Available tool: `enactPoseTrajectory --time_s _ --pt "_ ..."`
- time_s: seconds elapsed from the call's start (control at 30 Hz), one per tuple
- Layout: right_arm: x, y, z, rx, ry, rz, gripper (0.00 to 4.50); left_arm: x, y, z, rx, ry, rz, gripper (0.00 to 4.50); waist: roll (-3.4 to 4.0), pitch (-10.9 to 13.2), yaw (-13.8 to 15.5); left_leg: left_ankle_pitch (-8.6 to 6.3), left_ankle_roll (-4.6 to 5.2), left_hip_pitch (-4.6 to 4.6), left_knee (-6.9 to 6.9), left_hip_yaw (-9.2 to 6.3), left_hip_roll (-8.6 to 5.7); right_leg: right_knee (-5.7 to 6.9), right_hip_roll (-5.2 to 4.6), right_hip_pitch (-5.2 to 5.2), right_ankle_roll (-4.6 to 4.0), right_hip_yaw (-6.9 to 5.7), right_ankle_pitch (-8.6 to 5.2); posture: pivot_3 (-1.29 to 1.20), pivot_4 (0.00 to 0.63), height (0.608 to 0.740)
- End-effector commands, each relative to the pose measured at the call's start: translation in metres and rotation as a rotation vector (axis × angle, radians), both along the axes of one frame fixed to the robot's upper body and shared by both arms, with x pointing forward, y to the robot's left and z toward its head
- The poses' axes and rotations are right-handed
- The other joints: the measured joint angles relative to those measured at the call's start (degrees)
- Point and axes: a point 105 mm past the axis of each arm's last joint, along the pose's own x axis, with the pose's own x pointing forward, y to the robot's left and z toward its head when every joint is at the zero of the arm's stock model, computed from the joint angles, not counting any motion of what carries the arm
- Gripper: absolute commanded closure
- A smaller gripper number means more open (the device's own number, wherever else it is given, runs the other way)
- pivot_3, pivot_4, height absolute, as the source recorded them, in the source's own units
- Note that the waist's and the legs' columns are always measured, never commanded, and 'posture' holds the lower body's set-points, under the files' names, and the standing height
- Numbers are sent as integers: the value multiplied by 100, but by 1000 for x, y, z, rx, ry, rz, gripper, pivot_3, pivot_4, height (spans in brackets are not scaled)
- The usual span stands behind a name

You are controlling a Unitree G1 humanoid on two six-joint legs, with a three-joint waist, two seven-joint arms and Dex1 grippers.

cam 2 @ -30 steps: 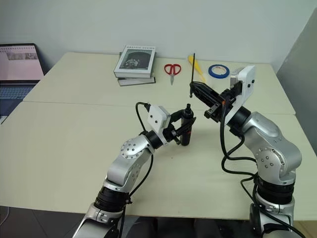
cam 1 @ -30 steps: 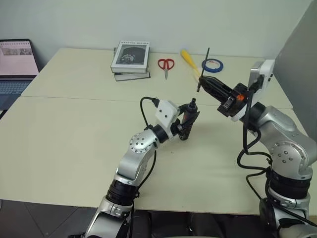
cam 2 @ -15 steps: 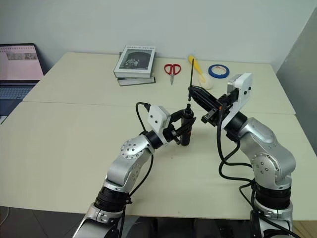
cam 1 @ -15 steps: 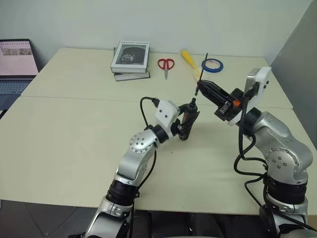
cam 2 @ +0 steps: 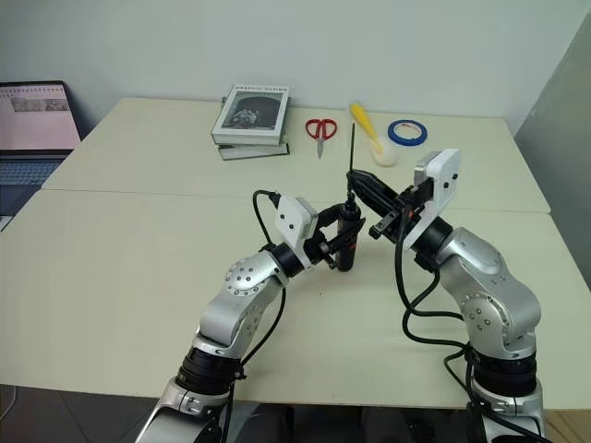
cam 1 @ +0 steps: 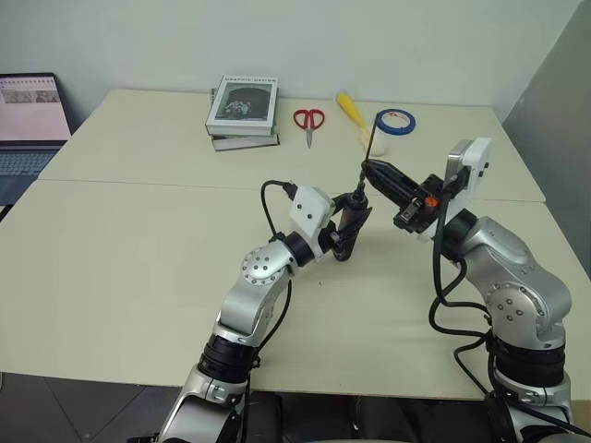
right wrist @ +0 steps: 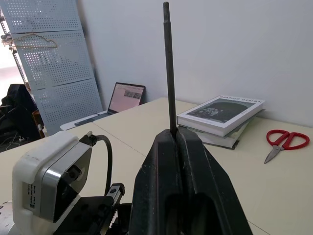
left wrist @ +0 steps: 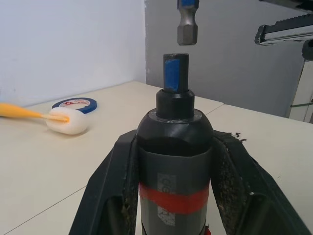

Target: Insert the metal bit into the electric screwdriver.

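Observation:
My left gripper (cam 1: 353, 221) is shut on the electric screwdriver (cam 2: 346, 236), a black body with a red band. It holds the tool upright over the table's middle, blue tip (left wrist: 175, 73) up. My right gripper (cam 1: 373, 170) is shut on the metal bit (cam 2: 352, 152), a thin dark rod standing nearly upright. In the left wrist view the bit's lower end (left wrist: 187, 27) hangs just above the blue tip, with a small gap and slightly off to one side. Above the right gripper's closed fingers (right wrist: 190, 161) the rod (right wrist: 169, 63) sticks up.
At the back of the table lie a stack of books (cam 1: 243, 111), red scissors (cam 1: 309, 120), a yellow-handled brush (cam 1: 352, 109) and a blue tape roll (cam 1: 395, 121). A laptop (cam 1: 32, 120) stands at the far left. A grey panel (cam 1: 554, 111) rises on the right.
My right gripper has come down and to the left with the bit, so its lower end now hangs over the screwdriver's tip. The left gripper and the screwdriver have kept still.

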Motion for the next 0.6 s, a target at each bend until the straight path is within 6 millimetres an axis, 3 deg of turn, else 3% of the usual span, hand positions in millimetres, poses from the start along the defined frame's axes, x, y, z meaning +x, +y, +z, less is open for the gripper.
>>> enactPoseTrajectory --time_s 0.03,0.6 --pt "-4 3 15 15 -57 -2 4500 -5 -3 8 -9 -36 -9 2842 0 0 1 0 0 0 0 0 0 0 0 0 0 0 0 0 150 740" --pt "0 0 5 11 -30 -20 4500 -6 -3 8 -10 -37 -7 2842 0 0 -1 0 0 0 -1 0 0 -2 0 0 -1 -1 -1 0 150 740"
